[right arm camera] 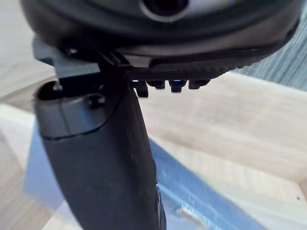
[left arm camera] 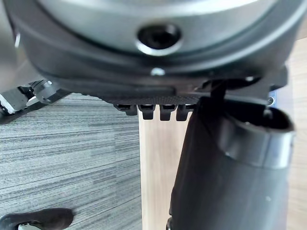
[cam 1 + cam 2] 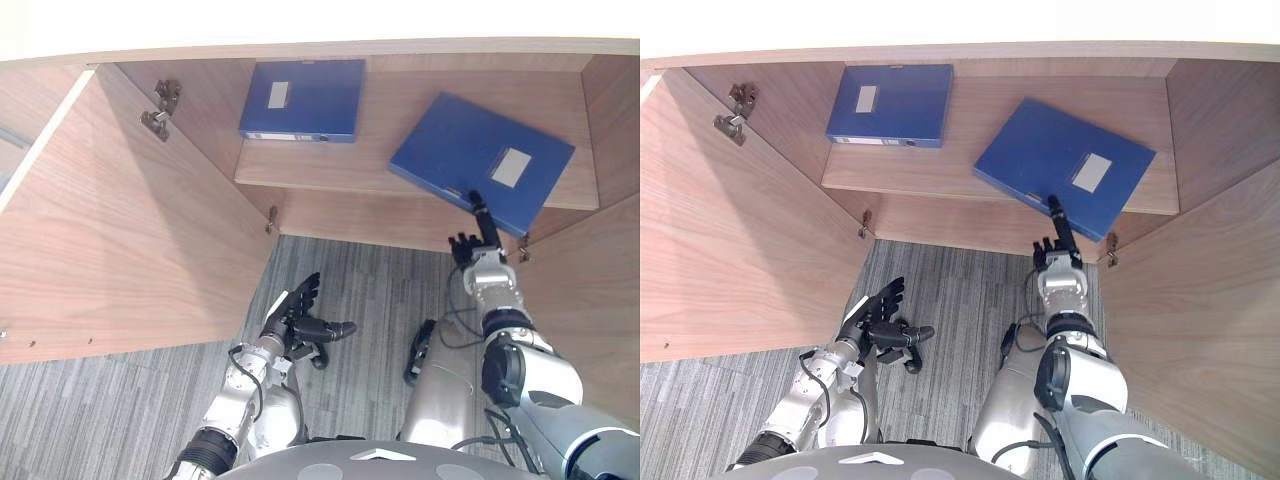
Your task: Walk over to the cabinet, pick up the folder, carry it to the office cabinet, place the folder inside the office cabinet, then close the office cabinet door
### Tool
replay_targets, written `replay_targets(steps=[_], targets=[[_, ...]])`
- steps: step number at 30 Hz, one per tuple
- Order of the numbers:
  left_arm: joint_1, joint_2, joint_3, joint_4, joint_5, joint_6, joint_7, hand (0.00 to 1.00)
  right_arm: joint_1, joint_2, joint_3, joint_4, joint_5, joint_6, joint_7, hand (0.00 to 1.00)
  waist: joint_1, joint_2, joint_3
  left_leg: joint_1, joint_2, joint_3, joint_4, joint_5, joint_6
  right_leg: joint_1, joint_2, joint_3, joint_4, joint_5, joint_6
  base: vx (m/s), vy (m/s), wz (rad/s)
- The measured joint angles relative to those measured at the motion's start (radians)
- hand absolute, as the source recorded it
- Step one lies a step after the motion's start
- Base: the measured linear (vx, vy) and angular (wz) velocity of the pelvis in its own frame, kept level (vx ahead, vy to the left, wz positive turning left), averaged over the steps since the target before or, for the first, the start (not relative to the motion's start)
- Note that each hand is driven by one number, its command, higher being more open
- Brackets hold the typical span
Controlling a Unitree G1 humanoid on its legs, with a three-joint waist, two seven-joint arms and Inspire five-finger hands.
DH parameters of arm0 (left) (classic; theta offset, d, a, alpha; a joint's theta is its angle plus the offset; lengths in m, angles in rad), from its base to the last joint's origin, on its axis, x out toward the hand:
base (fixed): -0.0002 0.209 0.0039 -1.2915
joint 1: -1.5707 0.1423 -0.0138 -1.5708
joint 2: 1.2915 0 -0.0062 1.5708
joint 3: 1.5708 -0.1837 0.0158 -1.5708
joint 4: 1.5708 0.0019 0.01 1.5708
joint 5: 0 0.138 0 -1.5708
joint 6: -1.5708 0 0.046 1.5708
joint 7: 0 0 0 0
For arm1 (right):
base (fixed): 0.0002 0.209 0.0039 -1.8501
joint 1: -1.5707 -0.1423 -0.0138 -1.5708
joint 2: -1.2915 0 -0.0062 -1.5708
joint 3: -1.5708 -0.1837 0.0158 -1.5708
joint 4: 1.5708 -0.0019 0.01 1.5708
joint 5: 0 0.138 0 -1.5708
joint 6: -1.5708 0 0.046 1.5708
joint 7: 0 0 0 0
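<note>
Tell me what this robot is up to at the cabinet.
The robot stands facing the office cabinet, whose doors are both swung wide. Its right hand reaches up to the blue folder, which lies askew on the shelf and overhangs its front edge. The thumb touches the folder's near edge. A second blue folder lies flat at the shelf's back left. The left hand hangs open above the carpet.

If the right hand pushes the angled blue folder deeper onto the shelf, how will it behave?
The angled folder looks like a rigid box file, so it should slide flat rather than buckle. One corner overhangs the shelf edge, so an off-centre push by the right hand will probably swivel it.
</note>
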Motion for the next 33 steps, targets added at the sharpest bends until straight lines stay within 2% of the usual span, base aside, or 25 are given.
replay_targets(steps=[10, 20, 33], targets=[[-0.004, -0.003, 0.027, 0.0, -0.001, 0.0, 0.002, 1.0, 0.004, 0.009, 0.021, -0.071, -0.004, -0.004, -0.004, 1.0, 0.003, -0.005, 0.003, -0.007, 0.001, 0.002, 0.004, -0.003, 0.002, -0.006, 0.0, 0.003, 0.0, 0.001, 0.001, 0.0, 0.0, 0.0], [0.023, -0.003, 0.034, -0.054, -0.041, 0.0, 0.021, 1.0, 0.01, -0.005, 0.129, -0.28, -0.076, -0.014, -0.017, 1.0, -0.001, -0.01, 0.006, -0.025, 0.003, 0.001, 0.01, -0.002, 0.005, -0.029, -0.001, 0.005, 0.012, 0.002, -0.001, 0.0, 0.0, 0.0], [0.044, -0.003, 0.041, -0.085, -0.041, -0.001, 0.019, 1.0, 0.158, -0.004, 0.176, -0.448, -0.115, -0.027, 0.008, 1.0, -0.004, -0.019, 0.016, -0.015, 0.002, 0.002, 0.011, 0.0, 0.004, -0.023, -0.004, 0.007, 0.021, -0.001, -0.006, 0.0, 0.0, 0.0]])
